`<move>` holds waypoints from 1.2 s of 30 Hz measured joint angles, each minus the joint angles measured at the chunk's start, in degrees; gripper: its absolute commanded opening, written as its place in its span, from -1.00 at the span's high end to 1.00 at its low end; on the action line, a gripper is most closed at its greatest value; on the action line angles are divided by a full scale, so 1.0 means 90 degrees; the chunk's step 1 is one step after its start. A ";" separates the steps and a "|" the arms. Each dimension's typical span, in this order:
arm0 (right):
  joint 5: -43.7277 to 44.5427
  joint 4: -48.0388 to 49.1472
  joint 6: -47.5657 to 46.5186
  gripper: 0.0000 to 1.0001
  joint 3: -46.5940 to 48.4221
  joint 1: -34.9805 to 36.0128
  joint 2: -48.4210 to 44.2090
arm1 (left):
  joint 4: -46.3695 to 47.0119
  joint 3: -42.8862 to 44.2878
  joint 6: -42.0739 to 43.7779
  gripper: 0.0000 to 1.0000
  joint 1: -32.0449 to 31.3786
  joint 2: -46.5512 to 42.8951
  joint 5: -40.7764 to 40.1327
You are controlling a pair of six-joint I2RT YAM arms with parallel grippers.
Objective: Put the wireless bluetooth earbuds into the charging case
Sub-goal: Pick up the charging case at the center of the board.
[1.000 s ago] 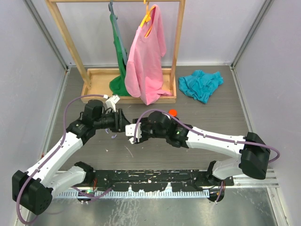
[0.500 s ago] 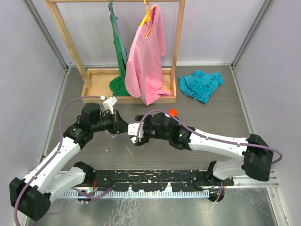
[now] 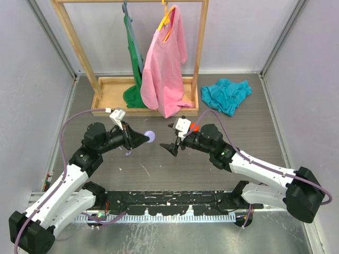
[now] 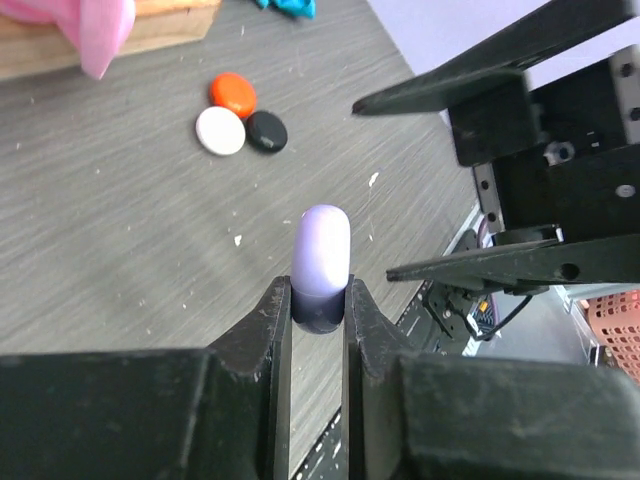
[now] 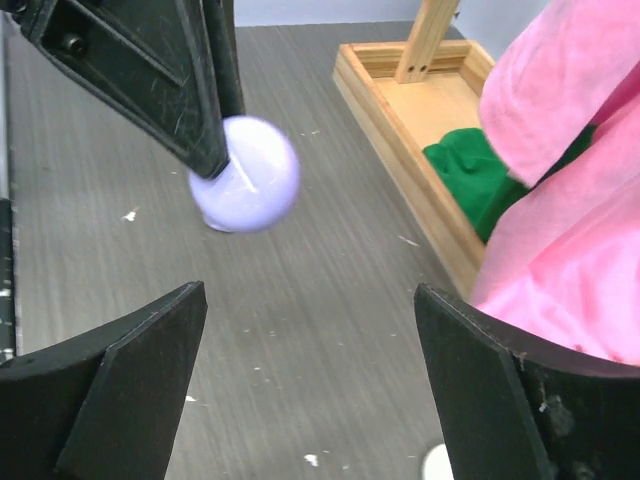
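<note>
Rack (image 3: 74, 47) at far side in top view, pink shirt (image 3: 164, 69) and green garment (image 3: 132, 58) hanging, teal cloth (image 3: 226, 96) to its right. Left claw (image 3: 144, 138) clenched on lilac case (image 3: 151, 136), held above table (image 3: 254, 137); tiny lilac earbud (image 3: 128, 153) lying below. Right claw (image 3: 168, 137) spread wide, empty, facing that case, apart from it.

Left wrist: lilac case pinched between fingertips; red case (image 4: 233, 94), white case (image 4: 220, 130) and black case (image 4: 266, 131) lying together beyond.

Right wrist: own fingers wide, nothing between; lilac case ahead, untouched.
</note>
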 measured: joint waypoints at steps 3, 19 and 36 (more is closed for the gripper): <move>-0.0270 0.0486 0.0661 -0.89 -0.0367 -0.0182 -0.0061 | 0.0464 -0.0180 0.0010 0.99 0.0000 -0.0129 0.0017; -0.0928 0.2387 0.2742 -1.00 -0.1030 -0.0612 -0.0061 | 0.2081 -0.0381 0.0648 1.00 -0.0622 -0.0240 0.0333; -0.2127 0.3563 0.3619 -0.31 -0.1226 -0.0612 -0.0063 | 0.2977 -0.0546 0.0826 0.99 -0.1207 -0.0131 0.0338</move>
